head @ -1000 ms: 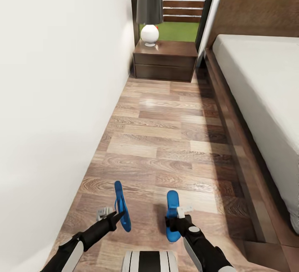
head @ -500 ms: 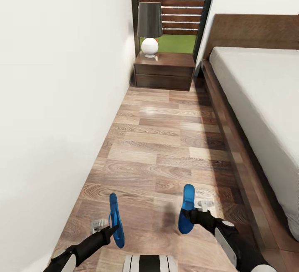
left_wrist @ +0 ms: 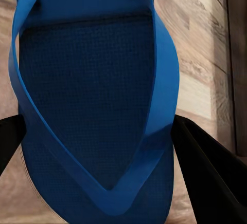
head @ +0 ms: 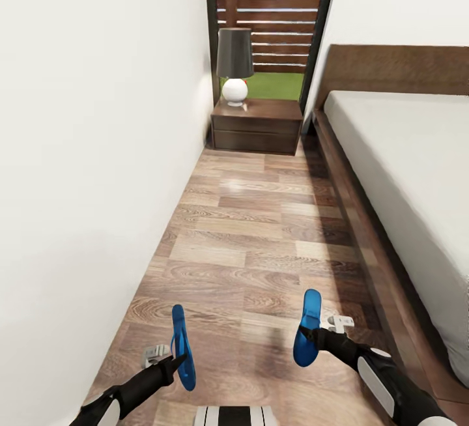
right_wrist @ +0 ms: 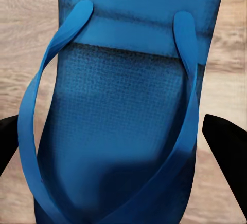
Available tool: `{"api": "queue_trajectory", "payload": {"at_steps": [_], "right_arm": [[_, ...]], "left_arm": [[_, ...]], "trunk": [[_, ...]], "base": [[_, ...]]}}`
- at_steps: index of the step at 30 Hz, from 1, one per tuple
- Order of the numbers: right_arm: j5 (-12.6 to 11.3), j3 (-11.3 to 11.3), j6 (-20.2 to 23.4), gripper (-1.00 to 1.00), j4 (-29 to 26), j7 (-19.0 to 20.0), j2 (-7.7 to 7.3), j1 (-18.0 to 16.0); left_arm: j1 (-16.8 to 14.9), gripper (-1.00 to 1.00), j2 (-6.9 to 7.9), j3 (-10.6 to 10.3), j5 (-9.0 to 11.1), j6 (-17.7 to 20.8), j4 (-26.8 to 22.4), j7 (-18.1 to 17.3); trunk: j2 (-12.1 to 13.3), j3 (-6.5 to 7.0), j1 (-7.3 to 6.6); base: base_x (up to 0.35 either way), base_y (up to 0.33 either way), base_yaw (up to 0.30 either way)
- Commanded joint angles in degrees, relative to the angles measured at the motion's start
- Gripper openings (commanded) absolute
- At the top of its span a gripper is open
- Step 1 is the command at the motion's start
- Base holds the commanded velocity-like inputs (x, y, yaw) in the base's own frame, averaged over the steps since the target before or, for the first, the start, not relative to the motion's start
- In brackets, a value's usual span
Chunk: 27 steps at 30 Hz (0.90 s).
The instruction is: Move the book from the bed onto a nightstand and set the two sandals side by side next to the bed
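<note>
One sandal (head: pixel 182 346) hangs on edge above the floor (head: pixel 260 230), clamped in the left gripper (head: pixel 174 361); the other sandal (head: pixel 307 327) is pinched in the right gripper (head: pixel 312 333), nearer the bed (head: pixel 404 172). The nightstand (head: pixel 257 125) with a lamp (head: pixel 234 64) stands ahead.

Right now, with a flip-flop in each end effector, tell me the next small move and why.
Probably lower the right end effector toward the wood floor beside the bed frame and set its blue flip-flop down flat. Both flip-flops hang above the floor; the left end effector holds the other flip-flop farther from the bed, so the right one looks easiest to place first, with the left one then alongside.
</note>
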Motion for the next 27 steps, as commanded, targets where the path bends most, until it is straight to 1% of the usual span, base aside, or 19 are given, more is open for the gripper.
{"api": "queue_trajectory", "payload": {"at_steps": [1, 6, 8, 9, 10, 12, 13, 17, 18, 19, 21, 23, 27], "right_arm": [[-0.53, 0.19, 0.11, -1.00, 0.31, -0.04, -0.03, -0.01], [-0.80, 0.23, -0.18, -1.00, 5.39, -0.04, 0.03, 0.08], [-0.91, 0.21, -0.29, -1.00, 8.46, -0.04, 0.00, 0.14], [-0.93, 0.20, -0.31, -1.00, 10.42, -0.04, -0.02, 0.15], [-0.95, 0.21, -0.37, -1.00, 13.84, -0.04, -0.03, 0.16], [-0.90, 0.26, -0.44, -1.00, 18.07, -0.04, 0.01, 0.17], [-0.79, 0.27, -0.61, -1.00, 19.22, -0.04, 0.02, 0.17], [-0.56, 0.28, -1.05, -1.00, 20.71, -0.09, 0.21, 0.17], [-0.55, 0.28, -1.08, -1.00, 20.98, -0.10, 0.24, 0.17], [-0.58, 0.28, -1.11, -1.00, 21.26, -0.11, 0.28, 0.17], [-0.60, 0.28, -1.13, -1.00, 21.44, -0.11, 0.33, 0.17], [-0.50, 0.28, -1.15, -1.00, 21.53, -0.12, 0.34, 0.17], [-0.45, 0.28, -1.17, -1.00, 21.56, -0.12, 0.49, 0.17]], "left_arm": [[-0.01, -1.00, -0.04, -0.03, 0.54, 0.60, 0.00, 0.01], [0.00, -1.00, -0.15, -0.08, 0.50, 0.60, 0.00, 1.07], [0.00, -1.00, -0.17, -0.12, 0.44, 0.60, 0.54, 1.14], [0.00, -1.00, -0.18, -0.17, 0.35, 0.58, 1.22, 1.16], [0.00, -1.00, -0.18, -0.27, 0.27, 0.41, 2.06, 1.17], [0.00, -1.00, -0.28, -0.70, 0.21, -0.22, 2.70, 1.18], [0.00, -1.00, -0.32, -0.99, 0.20, -0.45, 2.90, 1.18], [0.00, -1.00, -1.11, -2.31, 0.20, -0.68, 3.13, 1.23], [0.00, -1.00, -1.35, -2.62, 0.01, -0.70, 3.21, 1.33], [0.00, -1.00, -1.57, -2.97, -0.60, -0.72, 3.65, 1.76], [0.00, -1.00, -1.88, -3.20, -1.62, -0.77, 4.29, 2.42], [0.00, -1.00, -2.27, -3.29, -2.24, -0.80, 4.65, 2.77], [0.00, -1.00, -2.44, -3.33, -2.49, -0.80, 4.80, 2.91]], "trunk": [[0.00, 0.19, -0.03], [0.07, 1.29, -0.16], [0.09, 1.74, -0.21], [0.11, 1.96, -0.24], [0.12, 2.18, -0.27], [0.15, 2.62, -0.32], [0.16, 2.84, -0.34], [0.21, 3.73, -0.45], [0.23, 3.95, -0.47], [0.24, 4.17, -0.50], [0.27, 4.62, -0.55], [0.29, 5.06, -0.60], [0.35, 5.95, -0.70]], "base": [[0.000, 0.000, 0.000], [0.000, 0.000, 0.000], [0.000, 0.000, 0.000], [0.000, 0.000, 0.000], [0.000, 0.000, 0.000], [0.000, 0.000, 0.000], [0.000, 0.000, 0.000], [0.000, 0.000, 0.000], [0.000, 0.000, 0.000], [0.000, 0.000, 0.000], [0.000, 0.000, 0.000], [0.000, 0.000, 0.000], [0.000, 0.000, 0.000]]}}
